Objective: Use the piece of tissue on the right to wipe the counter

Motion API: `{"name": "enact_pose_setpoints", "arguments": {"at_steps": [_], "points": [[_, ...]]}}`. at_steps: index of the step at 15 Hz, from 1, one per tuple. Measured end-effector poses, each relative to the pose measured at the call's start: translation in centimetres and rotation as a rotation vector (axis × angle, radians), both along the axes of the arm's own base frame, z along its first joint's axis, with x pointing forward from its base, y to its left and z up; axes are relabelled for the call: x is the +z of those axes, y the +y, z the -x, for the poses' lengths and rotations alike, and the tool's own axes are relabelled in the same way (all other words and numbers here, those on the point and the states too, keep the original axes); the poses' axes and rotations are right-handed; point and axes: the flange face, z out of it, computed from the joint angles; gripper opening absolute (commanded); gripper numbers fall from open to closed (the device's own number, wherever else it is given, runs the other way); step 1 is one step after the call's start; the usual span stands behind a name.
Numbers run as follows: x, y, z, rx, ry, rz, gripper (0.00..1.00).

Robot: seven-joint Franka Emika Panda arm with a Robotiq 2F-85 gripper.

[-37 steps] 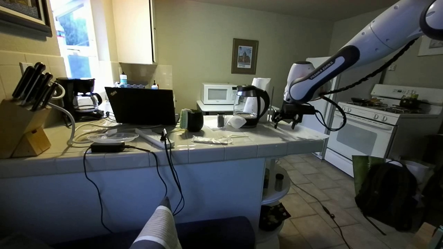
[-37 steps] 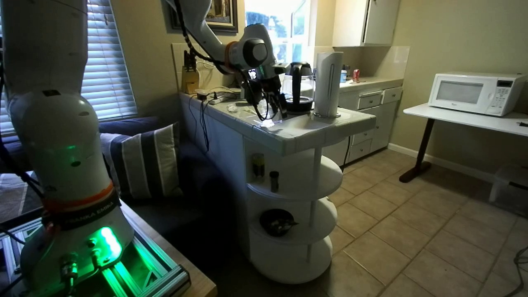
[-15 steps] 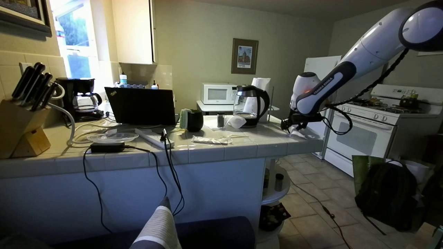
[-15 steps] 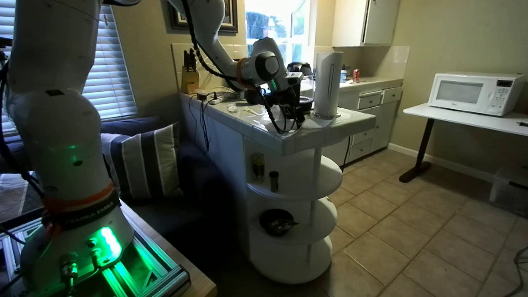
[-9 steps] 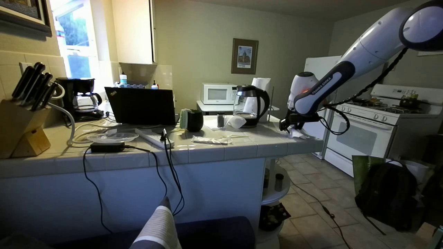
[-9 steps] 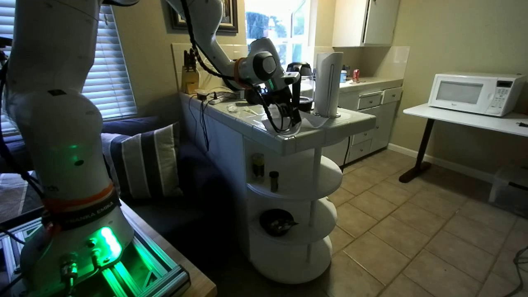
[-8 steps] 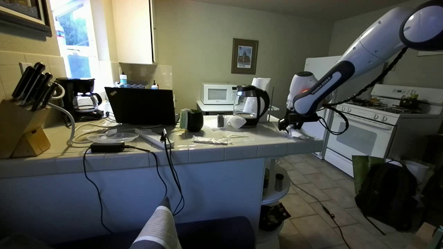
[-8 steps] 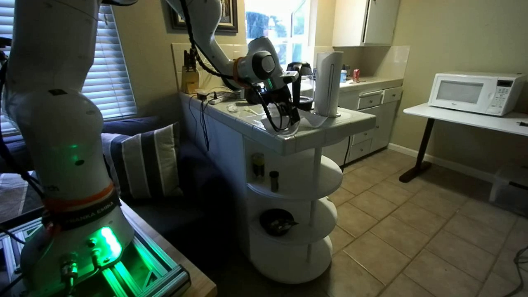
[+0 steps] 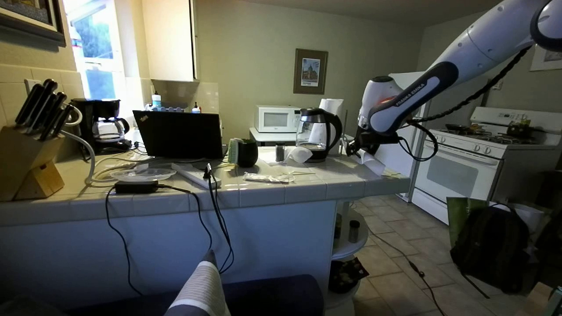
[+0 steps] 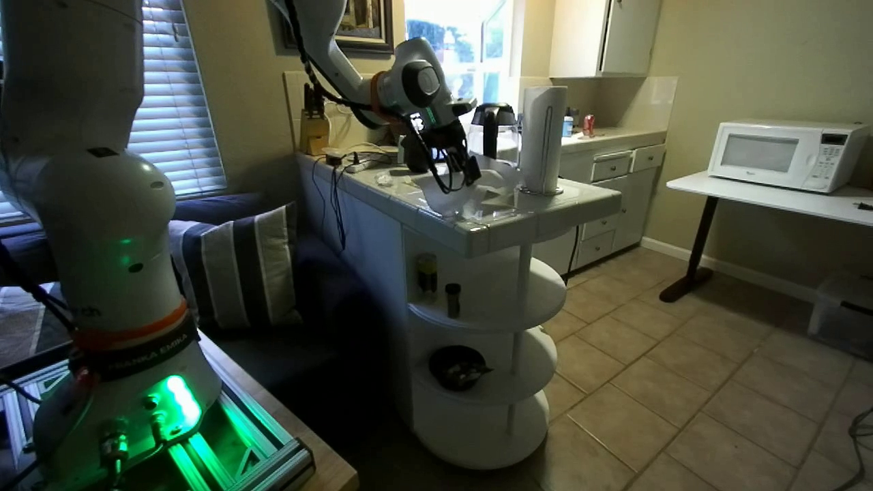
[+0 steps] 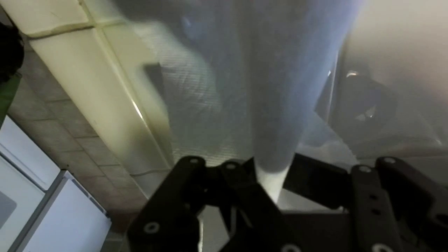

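Near the kettle [image 9: 313,134], the gripper [image 11: 274,171] pinches the tissue [image 11: 280,91], so the grasp looks made, and wiping next calls for pressing it down and sweeping the counter [image 9: 338,173].

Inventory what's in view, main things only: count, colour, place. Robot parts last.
counter: 1, pale grey, centre of the kitchen
piece of tissue: 1, white, at the counter's end
laptop: 1, black, on counter
knife block: 1, tan, on counter
coffee maker: 1, black, between knife block and laptop
glass kettle: 1, clear and black, on counter
paper towel roll: 1, white, beside glass kettle
rounded shelves: 3, white, under counter's end
bowl: 1, black, middle shelf
jars: 2, dark, top shelf
table: 1, white, beyond counter
microwave: 1, white, on table
stove: 1, white, beyond counter's end
backpack: 1, black, near stove
cushion: 1, striped grey, near counter
robot arm: 1, white, reaching over counter
gripper: 1, black, closed on piece of tissue
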Motion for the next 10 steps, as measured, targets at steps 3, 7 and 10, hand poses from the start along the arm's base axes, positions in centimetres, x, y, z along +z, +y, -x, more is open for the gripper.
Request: {"name": "enact_pose_setpoints", "arguments": {"at_steps": [3, 7, 10], "points": [[-0.2, 1.5, 0.4, 0.009, 0.055, 0.004, 0.00], [-0.5, 2.4, 0.7, 0.023, 0.090, 0.016, 0.27], [-0.6, 2.5, 0.7, 0.027, 0.090, 0.018, 0.36]]}}
